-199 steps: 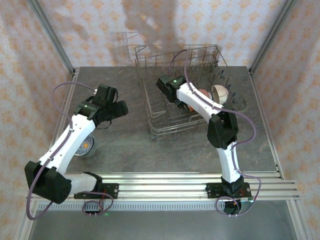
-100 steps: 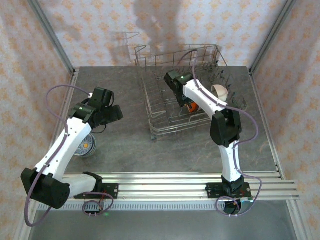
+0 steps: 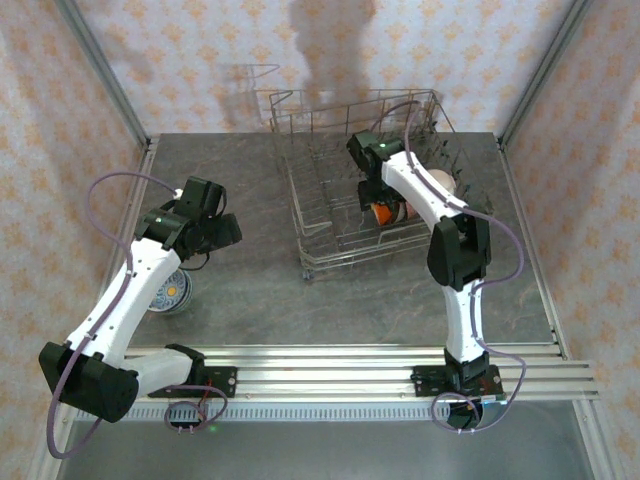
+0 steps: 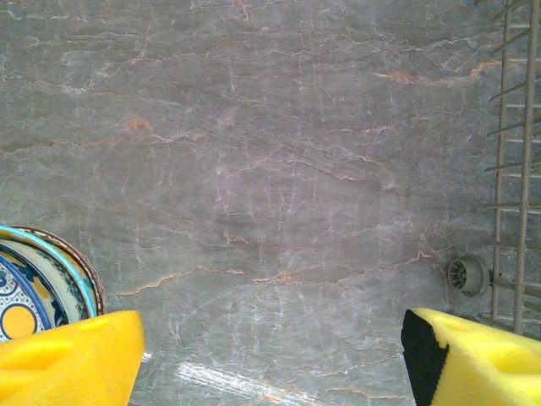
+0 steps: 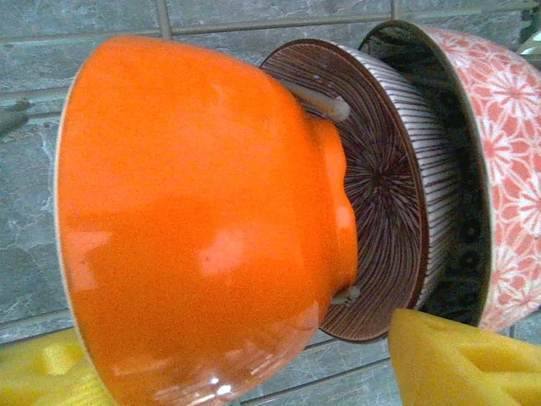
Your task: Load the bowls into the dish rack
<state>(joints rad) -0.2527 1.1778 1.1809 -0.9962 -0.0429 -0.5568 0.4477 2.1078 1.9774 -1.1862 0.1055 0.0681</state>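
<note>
My left gripper [image 4: 270,359]: wide, empty; blue-patterned bowl [image 4: 38,283] at 9 o'clock. My right gripper [image 5: 254,364]: spread, holding nothing, over orange bowl [image 5: 194,211] in dish rack [image 3: 300,215].

Bowls [image 3: 385,213]: orange [image 5: 194,220], brn-striped [image 5: 389,178], pink [image 5: 507,127], blue-patt. [image 4: 34,288] atop a stack; dish rack [image 3: 340,250] x1.

Patterned pink walls [image 3: 180,50] enclose a grey veined tabletop [image 3: 350,300].
</note>
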